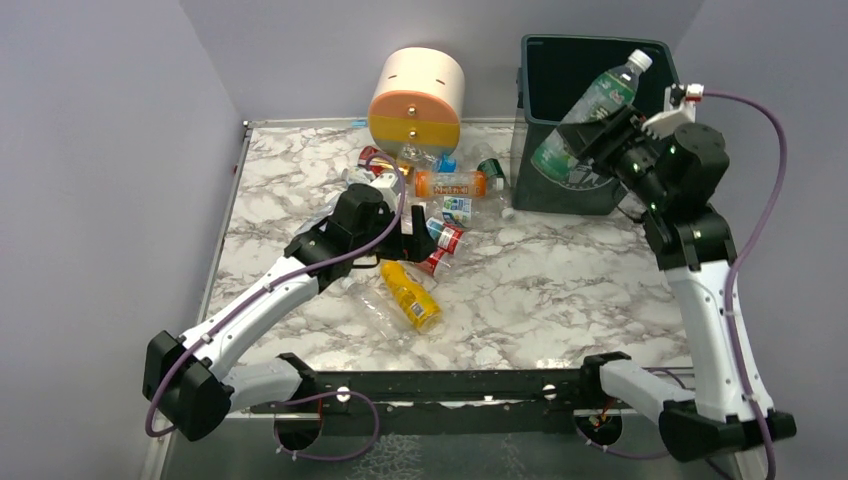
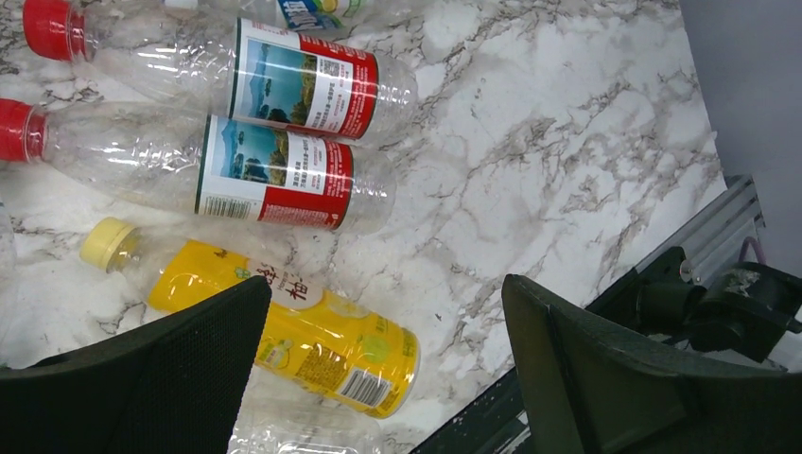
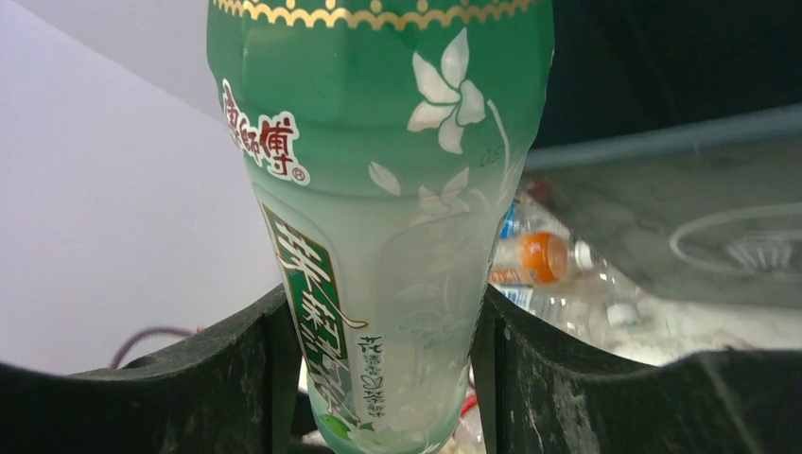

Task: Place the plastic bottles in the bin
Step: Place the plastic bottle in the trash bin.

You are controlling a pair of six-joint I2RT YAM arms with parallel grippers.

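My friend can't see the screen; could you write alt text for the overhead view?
The right gripper holds a green-labelled bottle, tilted, by the dark green bin. The left gripper hangs open above bottles scattered on the marble table.

A green-labelled bottle tilts over the dark green bin; other bottles lie scattered beside it.

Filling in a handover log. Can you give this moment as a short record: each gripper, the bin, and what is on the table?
left gripper: open, empty, above a yellow bottle
right gripper: shut on a green-labelled bottle, held tilted at the bin
bin: dark green, far right of the table
on the table: two red-capped bottles, an orange bottle by the round drawer unit
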